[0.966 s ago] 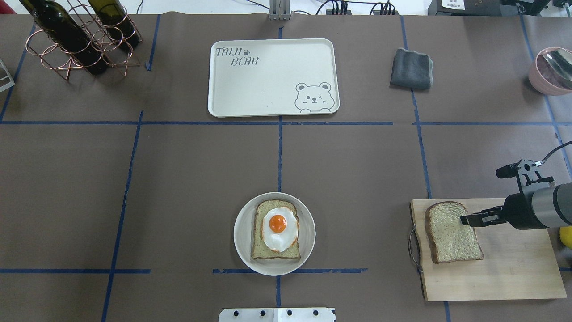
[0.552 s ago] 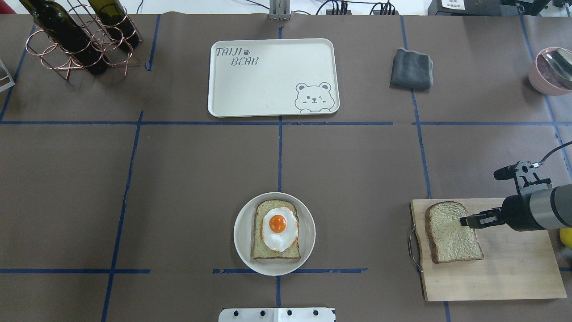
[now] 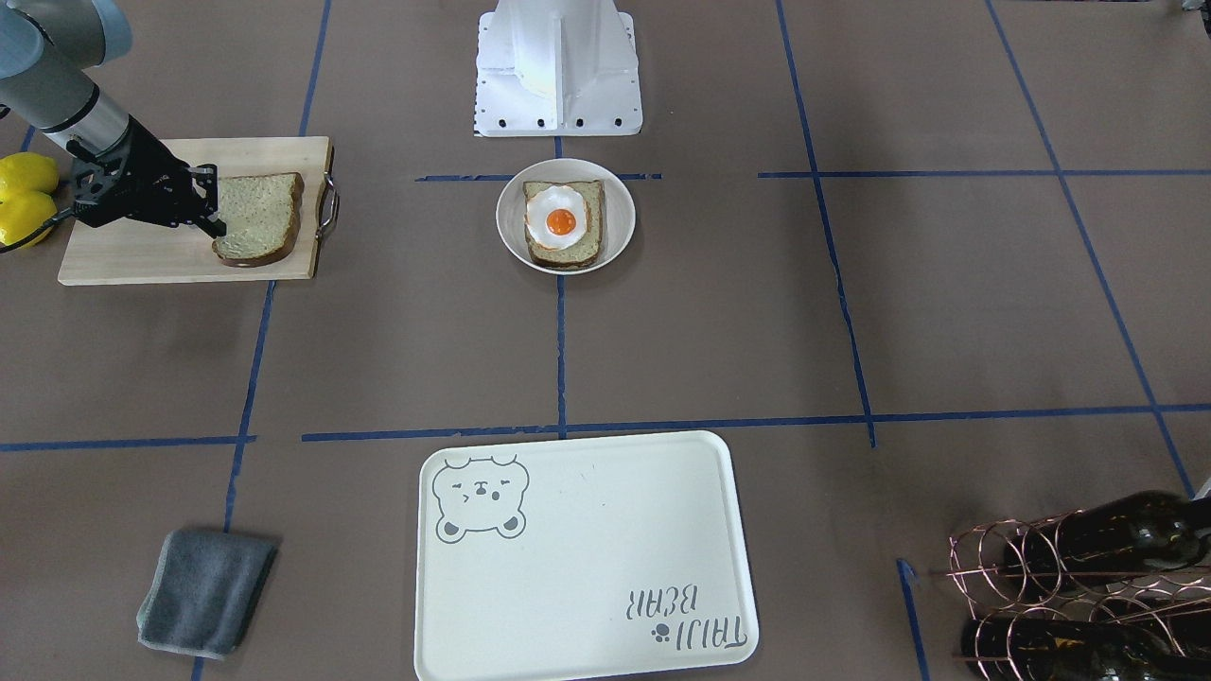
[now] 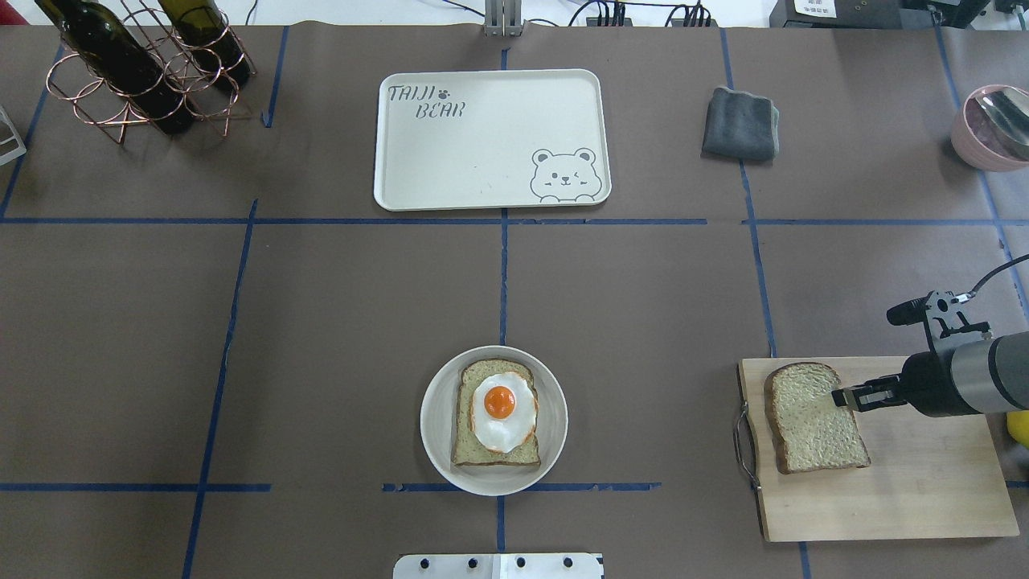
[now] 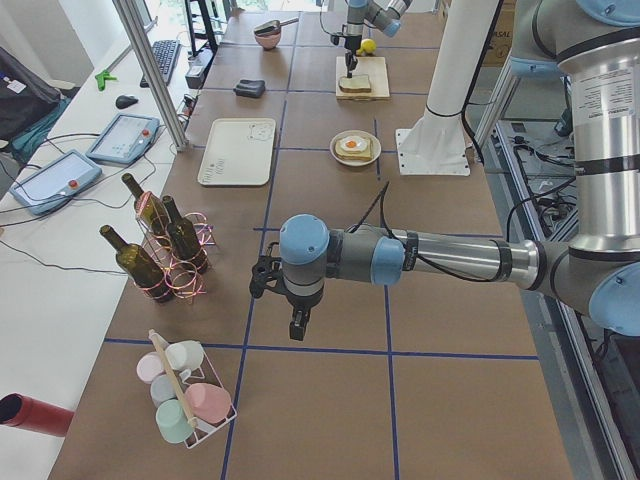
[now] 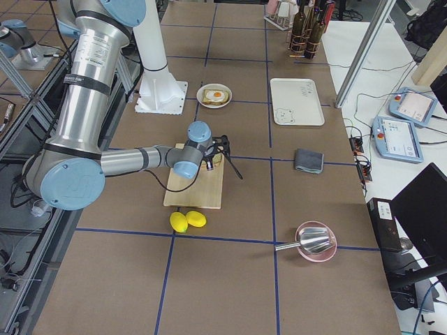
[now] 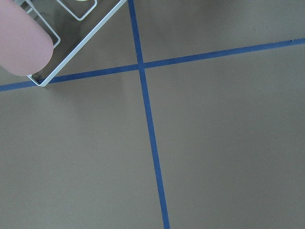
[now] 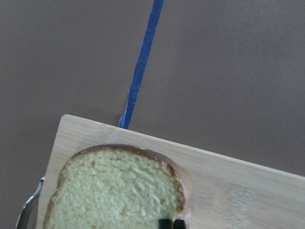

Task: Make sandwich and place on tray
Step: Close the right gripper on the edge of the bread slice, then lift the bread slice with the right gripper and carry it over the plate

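Brown paper covered the tabletop (image 3: 662,331). In the front-facing view the right end effector (image 3: 216,225) sat at the upper left of the frame. Its tips rested at the edge of the loose bread slice (image 3: 260,216) on the wooden cutting board (image 3: 132,255). At upper centre the egg (image 3: 561,219) lay on the other slice in the white dish (image 3: 511,248). The tray (image 3: 587,567) at the bottom held none of it. In the overhead view the right wrist had hardly moved over the last second, while the tips stayed at the slice's right edge and the slice had not shifted. I judged the pick-up of the top slice to be still settling and the sandwich not yet closed. The arm came in low from the right edge, its forearm nearly level. In the exterior left view the left arm stretched across mid-frame, with the left end effector (image 5: 298,325) pointing down over paper, well apart from the food. Whether it was wide or narrow I could not tell. In the exterior right view two lemons (image 6: 187,220) lay just below the board. The left wrist view showed only blue tape lines, and a pink cup (image 7: 21,43) and a white wire rack at the upper left. In the right wrist view, at the bottom edge, the two dark tips stood narrow and almost together against the crust, with no bread visible between them.
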Available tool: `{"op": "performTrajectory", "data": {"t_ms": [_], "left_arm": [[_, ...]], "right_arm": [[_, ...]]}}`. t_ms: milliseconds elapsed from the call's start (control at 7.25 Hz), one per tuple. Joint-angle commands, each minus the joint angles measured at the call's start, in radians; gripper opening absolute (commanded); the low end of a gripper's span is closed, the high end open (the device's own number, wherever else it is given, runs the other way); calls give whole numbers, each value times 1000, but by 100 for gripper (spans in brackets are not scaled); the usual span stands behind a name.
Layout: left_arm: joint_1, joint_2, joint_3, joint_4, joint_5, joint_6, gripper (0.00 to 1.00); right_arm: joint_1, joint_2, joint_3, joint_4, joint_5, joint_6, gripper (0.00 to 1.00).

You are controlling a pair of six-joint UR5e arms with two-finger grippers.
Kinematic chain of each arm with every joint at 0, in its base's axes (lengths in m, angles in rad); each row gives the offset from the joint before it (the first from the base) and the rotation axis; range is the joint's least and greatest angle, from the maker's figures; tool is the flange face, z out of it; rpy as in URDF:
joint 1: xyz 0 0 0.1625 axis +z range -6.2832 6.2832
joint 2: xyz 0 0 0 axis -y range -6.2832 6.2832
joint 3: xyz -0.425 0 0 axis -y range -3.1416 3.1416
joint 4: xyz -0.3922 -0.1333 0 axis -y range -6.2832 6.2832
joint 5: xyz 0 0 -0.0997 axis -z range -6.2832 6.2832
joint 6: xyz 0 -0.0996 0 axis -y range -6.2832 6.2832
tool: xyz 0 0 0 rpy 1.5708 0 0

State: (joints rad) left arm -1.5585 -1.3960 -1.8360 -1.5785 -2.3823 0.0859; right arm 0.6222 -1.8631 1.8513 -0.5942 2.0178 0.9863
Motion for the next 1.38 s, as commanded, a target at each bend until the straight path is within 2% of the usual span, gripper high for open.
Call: {"op": "performTrajectory", "data": {"t_ms": [0,414,690,966,1241], "left_arm": [[0,0,-3,0,0,0,100],[0,-2,-3,0,0,0,100],[0,-2,-5,0,0,0,100],[0,-2,-3,0,0,0,100],[0,-2,-2,-1,0,0,100]], "right_arm": [[4,-2,6,1,-14,0,0],[31,-4,74,-1,53,0,0],[30,25,104,-3,56,67,0],[25,134,103,-19,55,190,0],[7,334,106,-192,47,247,0]]}}
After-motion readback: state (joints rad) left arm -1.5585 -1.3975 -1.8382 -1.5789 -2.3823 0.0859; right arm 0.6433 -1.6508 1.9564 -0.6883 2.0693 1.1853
